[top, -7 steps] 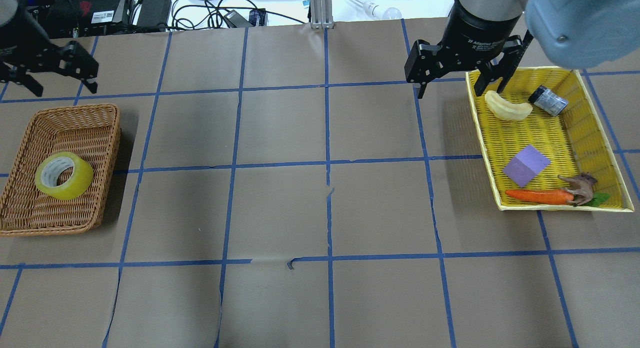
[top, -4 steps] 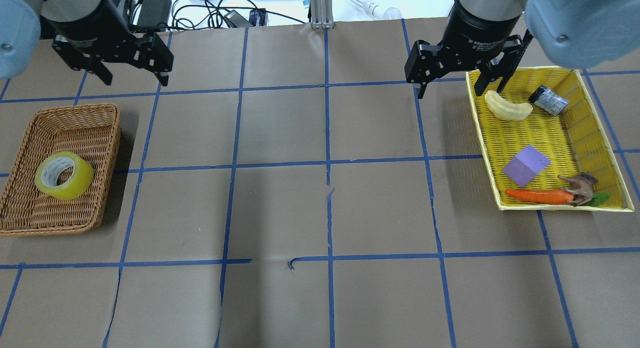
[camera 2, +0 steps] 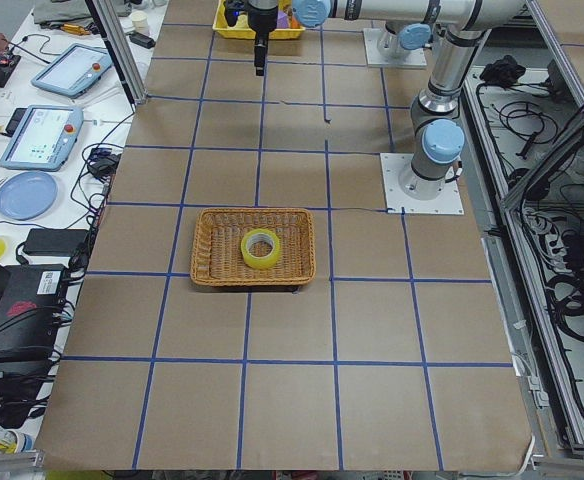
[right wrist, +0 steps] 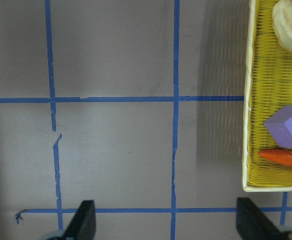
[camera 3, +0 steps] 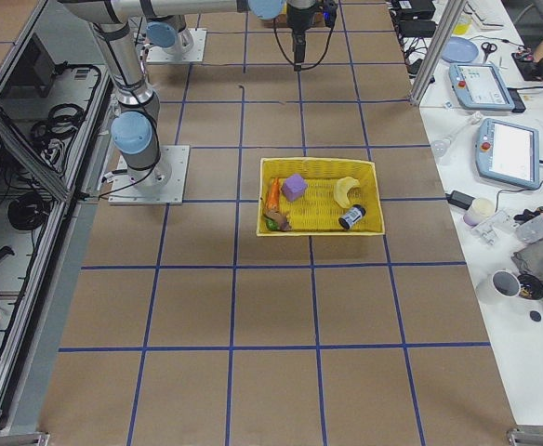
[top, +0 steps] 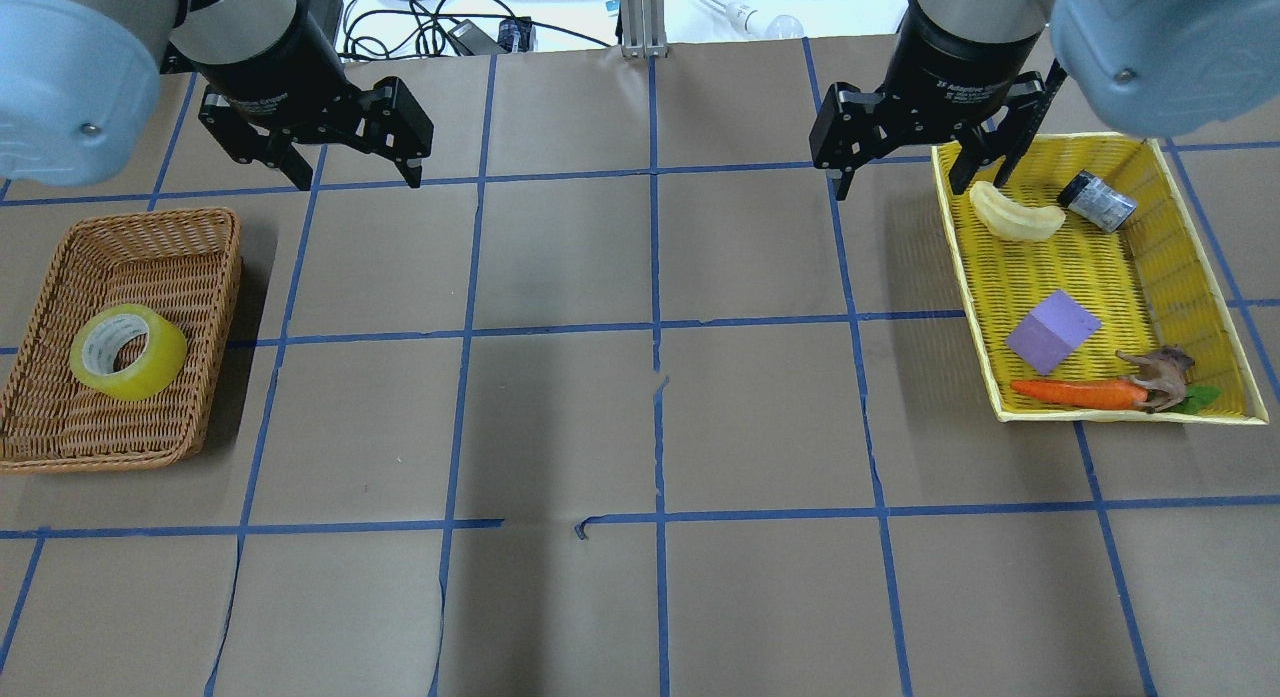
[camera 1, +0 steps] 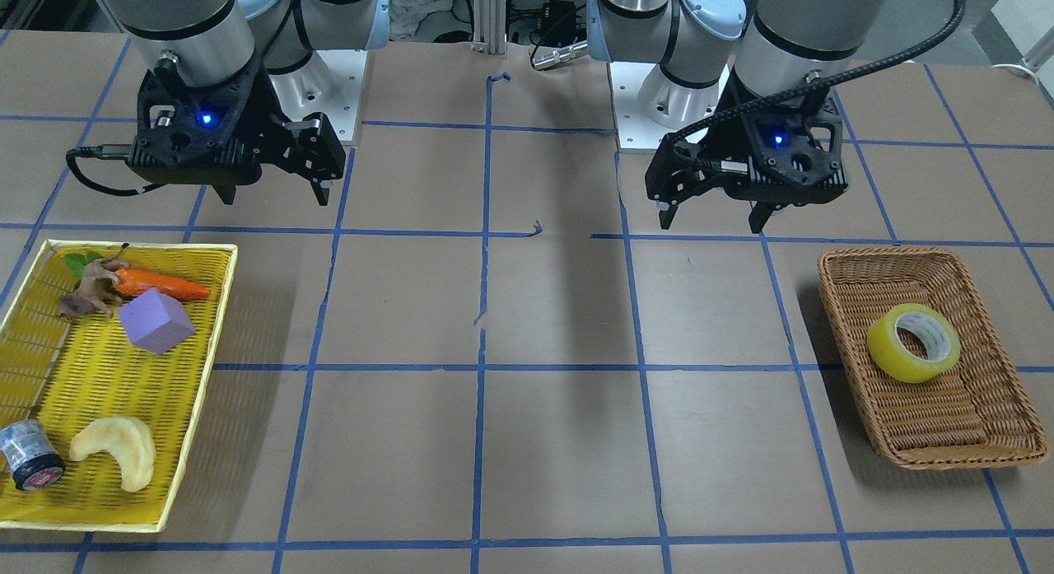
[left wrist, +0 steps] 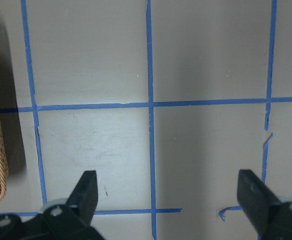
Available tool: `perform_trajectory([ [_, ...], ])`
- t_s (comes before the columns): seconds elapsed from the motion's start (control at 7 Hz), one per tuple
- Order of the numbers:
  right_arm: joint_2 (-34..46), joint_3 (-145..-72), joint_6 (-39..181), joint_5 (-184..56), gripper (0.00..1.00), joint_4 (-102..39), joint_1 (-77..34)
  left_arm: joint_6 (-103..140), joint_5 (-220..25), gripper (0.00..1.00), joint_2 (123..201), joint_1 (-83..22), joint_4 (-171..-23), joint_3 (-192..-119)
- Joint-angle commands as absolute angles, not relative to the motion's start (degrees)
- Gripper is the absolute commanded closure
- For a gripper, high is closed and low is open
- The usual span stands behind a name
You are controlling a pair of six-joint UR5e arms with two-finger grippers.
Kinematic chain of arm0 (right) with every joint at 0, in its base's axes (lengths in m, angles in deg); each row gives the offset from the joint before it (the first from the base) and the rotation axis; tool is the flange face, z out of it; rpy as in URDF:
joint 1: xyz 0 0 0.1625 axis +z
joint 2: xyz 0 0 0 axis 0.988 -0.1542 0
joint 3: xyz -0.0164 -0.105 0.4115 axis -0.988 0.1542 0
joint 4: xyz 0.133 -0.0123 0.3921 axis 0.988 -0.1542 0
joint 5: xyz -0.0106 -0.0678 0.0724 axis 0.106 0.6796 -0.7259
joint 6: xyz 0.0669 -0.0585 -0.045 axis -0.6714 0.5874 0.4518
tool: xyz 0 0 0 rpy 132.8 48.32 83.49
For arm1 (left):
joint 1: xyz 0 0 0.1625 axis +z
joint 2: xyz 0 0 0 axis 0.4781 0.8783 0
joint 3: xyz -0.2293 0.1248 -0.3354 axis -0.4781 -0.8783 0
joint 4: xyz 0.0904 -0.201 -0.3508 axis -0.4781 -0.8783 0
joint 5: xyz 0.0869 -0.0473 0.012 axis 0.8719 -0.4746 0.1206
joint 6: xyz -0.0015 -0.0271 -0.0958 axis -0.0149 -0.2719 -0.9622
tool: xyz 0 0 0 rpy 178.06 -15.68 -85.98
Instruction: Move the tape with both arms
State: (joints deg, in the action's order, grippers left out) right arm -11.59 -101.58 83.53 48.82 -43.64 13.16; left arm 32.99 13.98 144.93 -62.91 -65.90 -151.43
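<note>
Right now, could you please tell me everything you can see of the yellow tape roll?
The tape is a wide ring of translucent yellow packing tape wound on a whitish core that looks like cardboard. It lies near the middle of the brown wicker basket, with its open hole facing mostly upward and a little tilted. It looks whole, with no loose end that I can make out. Only the basket floor touches it. The left end effector hangs open over the table, well apart from it.
</note>
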Motion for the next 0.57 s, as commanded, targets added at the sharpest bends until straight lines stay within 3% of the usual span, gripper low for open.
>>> perform_trajectory([
  [0.0, -11.59, -101.58, 83.48, 48.93, 0.0, -43.54, 13.17, 33.09, 14.06, 0.0, 144.57, -63.02, -66.83, -151.65],
  [0.43, -11.59, -101.49, 83.48, 48.85, 0.0, -43.63, 13.18, 34.05, 15.81, 0.0, 143.95, -62.32, -70.43, -151.65],
])
